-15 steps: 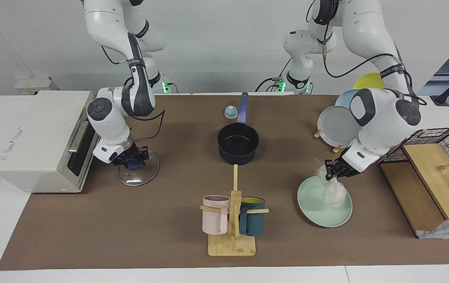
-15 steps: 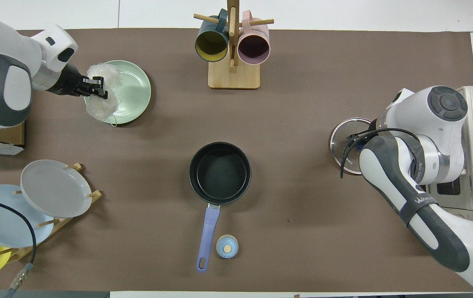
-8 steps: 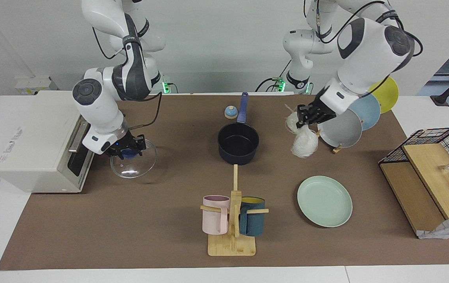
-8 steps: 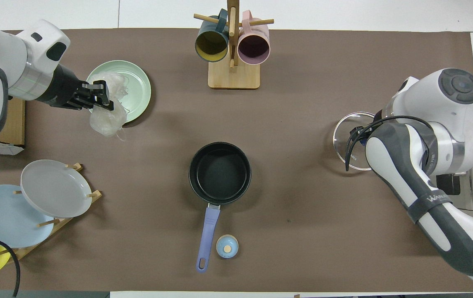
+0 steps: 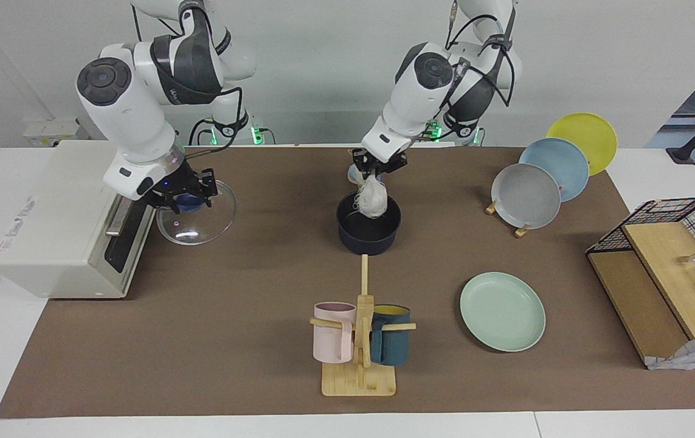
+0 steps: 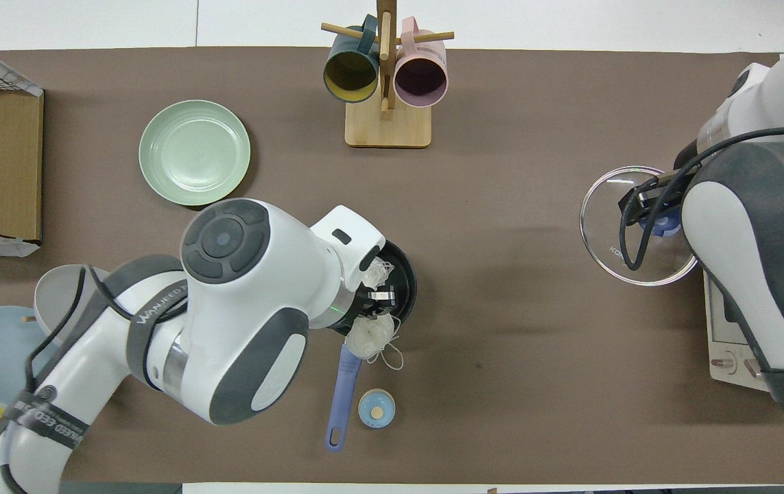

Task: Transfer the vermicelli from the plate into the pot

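My left gripper (image 5: 376, 169) is shut on the vermicelli (image 5: 373, 199), a whitish bundle that hangs from the fingers just over the mouth of the dark pot (image 5: 368, 240). In the overhead view the left gripper (image 6: 381, 296) and arm cover most of the pot (image 6: 407, 274); one clump of vermicelli (image 6: 370, 336) shows over the pot's blue handle (image 6: 343, 391). The mint-green plate (image 5: 502, 311) lies empty toward the left arm's end, also in the overhead view (image 6: 194, 152). My right gripper (image 5: 184, 201) is shut on the blue knob of a glass lid (image 5: 201, 222), held in the air.
A wooden mug stand (image 5: 359, 377) with a pink and a teal mug stands farther from the robots than the pot. A rack holds grey, blue and yellow plates (image 5: 529, 196). A white oven (image 5: 49, 213) and a wire basket (image 5: 688, 231) stand at the table's ends. A small blue bell (image 6: 376, 408) sits by the handle.
My left gripper has lifted the vermicelli off the plate and carried it over the pot. My right gripper has raised the glass lid off the table.
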### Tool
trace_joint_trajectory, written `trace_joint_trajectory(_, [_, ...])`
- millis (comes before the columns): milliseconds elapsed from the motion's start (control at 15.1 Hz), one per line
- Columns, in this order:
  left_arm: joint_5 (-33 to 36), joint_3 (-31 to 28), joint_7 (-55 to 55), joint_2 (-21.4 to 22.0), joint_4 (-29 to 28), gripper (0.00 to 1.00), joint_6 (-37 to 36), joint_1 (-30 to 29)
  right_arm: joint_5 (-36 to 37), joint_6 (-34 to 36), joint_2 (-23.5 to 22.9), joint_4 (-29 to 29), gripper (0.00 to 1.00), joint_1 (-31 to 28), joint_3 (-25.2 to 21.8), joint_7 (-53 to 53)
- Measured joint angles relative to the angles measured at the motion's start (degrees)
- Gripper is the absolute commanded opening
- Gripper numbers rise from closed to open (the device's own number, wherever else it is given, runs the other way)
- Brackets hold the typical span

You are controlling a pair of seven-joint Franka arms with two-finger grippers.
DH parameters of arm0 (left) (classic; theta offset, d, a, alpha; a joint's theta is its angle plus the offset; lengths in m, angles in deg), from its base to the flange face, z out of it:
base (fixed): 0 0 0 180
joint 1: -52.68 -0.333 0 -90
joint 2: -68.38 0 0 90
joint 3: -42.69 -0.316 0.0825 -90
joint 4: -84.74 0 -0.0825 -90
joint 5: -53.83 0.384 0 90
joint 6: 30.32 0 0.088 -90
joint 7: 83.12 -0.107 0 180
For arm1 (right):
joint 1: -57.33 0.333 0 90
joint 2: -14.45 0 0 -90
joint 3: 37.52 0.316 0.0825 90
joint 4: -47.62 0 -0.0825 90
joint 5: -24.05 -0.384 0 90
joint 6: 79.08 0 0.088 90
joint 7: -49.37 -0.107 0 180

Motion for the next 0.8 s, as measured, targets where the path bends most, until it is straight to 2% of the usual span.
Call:
trace_joint_trajectory(199, [0.00, -0.21, -0.10, -2.32, -3.14, 0.00, 6.09, 0.32, 0.00, -0.04, -0.19, 0.00, 0.00, 0.01, 0.88, 0.00])
trace_joint_trajectory(464, [0.00, -0.79, -3.15, -6.73, -3.35, 0.00, 11.26, 0.25, 0.00, -0.05, -0.26, 0.01, 0.00, 0.03, 1.54, -0.02])
trace_joint_trajectory(530, [0.00, -0.93, -4.05, -7.76, -3.35, 0.05, 12.29, 0.23, 0.00, -0.05, -0.28, 0.01, 0.00, 0.03, 1.54, -0.15])
trace_joint_trajectory(597, [0.02, -1.04, -5.16, -8.50, -3.34, 0.99, 12.93, 0.19, 0.00, -0.05, -0.29, 0.01, 0.00, 0.03, 1.55, -0.56])
trace_joint_trajectory(796, [1.17, -1.35, -8.41, -8.88, -3.21, 1.00, 13.02, 0.09, -0.02, -0.56, -0.31, 0.03, 0.00, 0.01, 2.63, -3.50])
